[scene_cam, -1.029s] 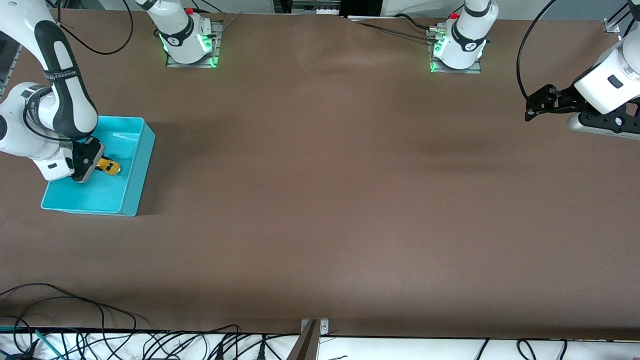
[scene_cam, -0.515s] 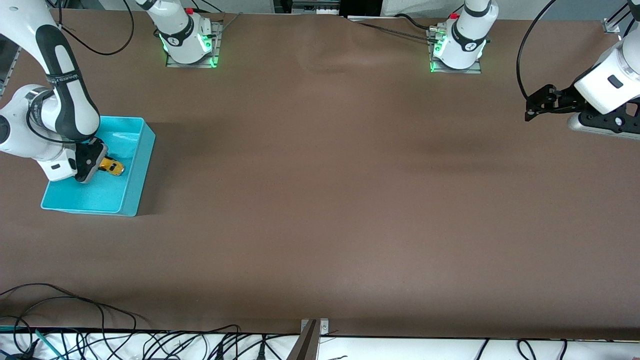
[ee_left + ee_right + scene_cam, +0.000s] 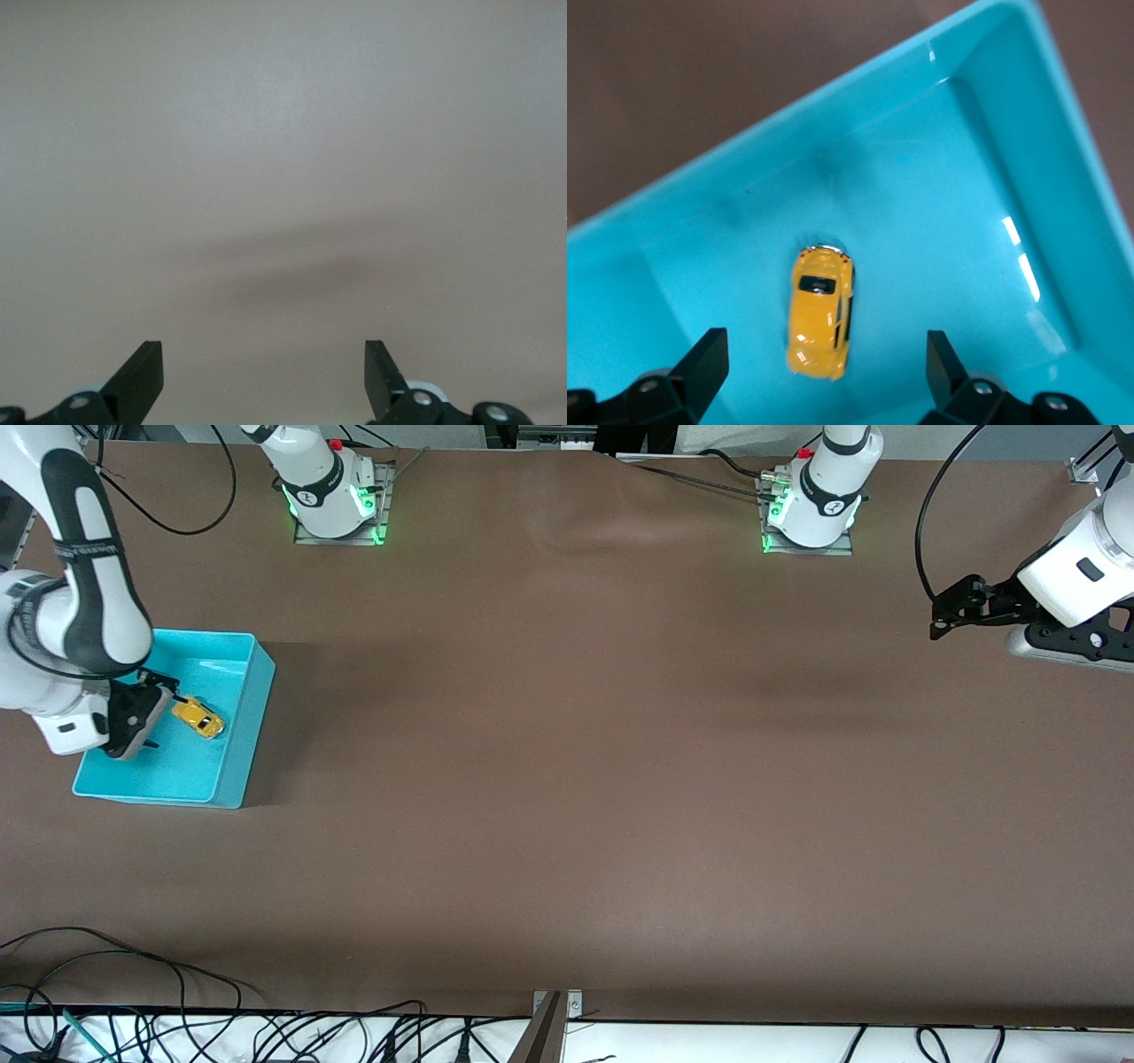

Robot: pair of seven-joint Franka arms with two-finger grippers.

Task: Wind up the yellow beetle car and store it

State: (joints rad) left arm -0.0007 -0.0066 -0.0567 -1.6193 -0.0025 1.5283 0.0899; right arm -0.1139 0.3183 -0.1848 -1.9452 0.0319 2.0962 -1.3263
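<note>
The yellow beetle car (image 3: pixel 198 716) (image 3: pixel 821 312) lies on its wheels on the floor of the turquoise bin (image 3: pixel 257 691) (image 3: pixel 992 159), at the right arm's end of the table. My right gripper (image 3: pixel 158 713) (image 3: pixel 825 343) hangs open just above the bin. Its two fingers stand wide on either side of the car and touch nothing. At the left arm's end of the table my left gripper (image 3: pixel 941 611) (image 3: pixel 263 350) waits over bare brown table. It is open and holds nothing.
The brown table top (image 3: pixel 576 735) stretches between the two arms. Both arm bases (image 3: pixel 335 496) (image 3: pixel 811 509) stand along the edge farthest from the front camera. Loose black cables (image 3: pixel 133 974) and a metal bracket (image 3: pixel 554 1014) lie at the nearest edge.
My right gripper has opened and let go of the yellow car, then drawn back a little from it. The car now rests free in the bin. The left arm has not moved.
</note>
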